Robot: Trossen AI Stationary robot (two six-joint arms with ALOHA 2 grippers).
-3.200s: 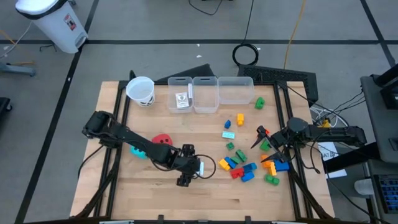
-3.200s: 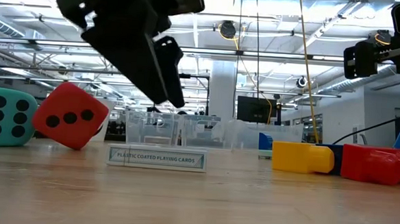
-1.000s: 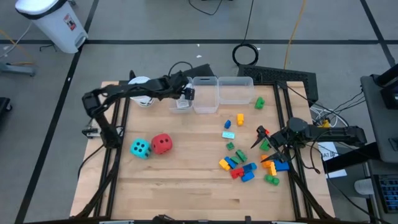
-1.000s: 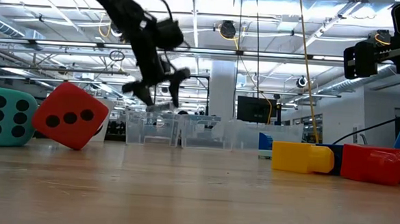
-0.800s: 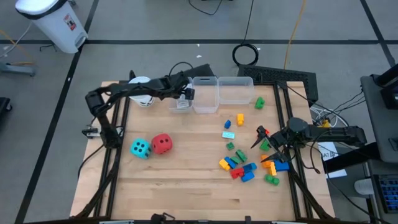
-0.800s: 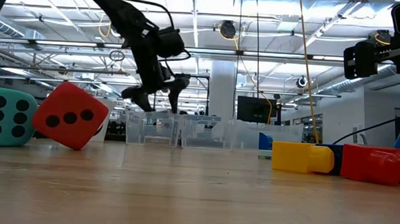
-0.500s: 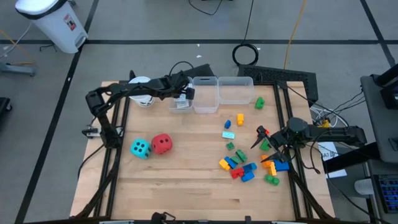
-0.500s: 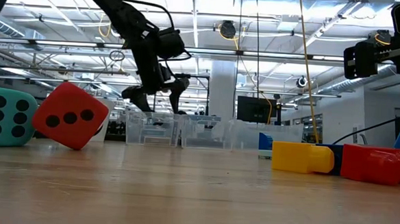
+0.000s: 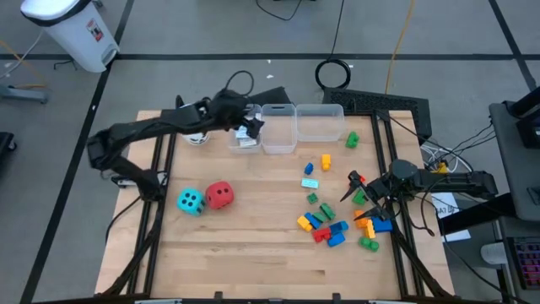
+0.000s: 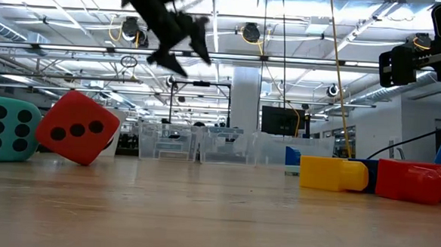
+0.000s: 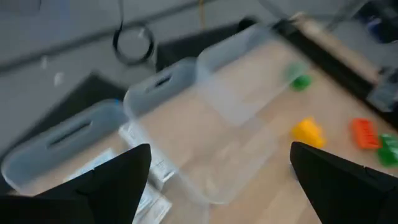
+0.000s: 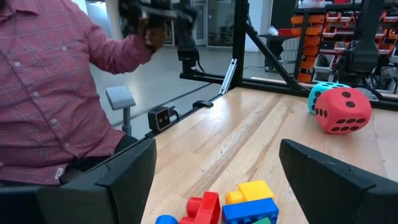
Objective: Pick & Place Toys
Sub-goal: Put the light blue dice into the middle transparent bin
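My left gripper hangs open high above the leftmost of three clear bins, holding nothing; the low view shows it well above the bins. White card packs lie on that bin's floor. The teal die and red die rest on the table at the left. Small coloured bricks lie scattered at the right. My right gripper waits open at the right edge, level, beside the bricks.
A white paper cup stands left of the bins, partly under my left arm. The middle bin and right bin hold nothing I can see. A person in a red plaid shirt shows beyond the table's near edge. Bare wood lies in the table's middle.
My left gripper has gone from the table's middle forward to the left bin, opened wider just above it, then risen well clear of it and turned. The dice and bricks have stayed where they were.
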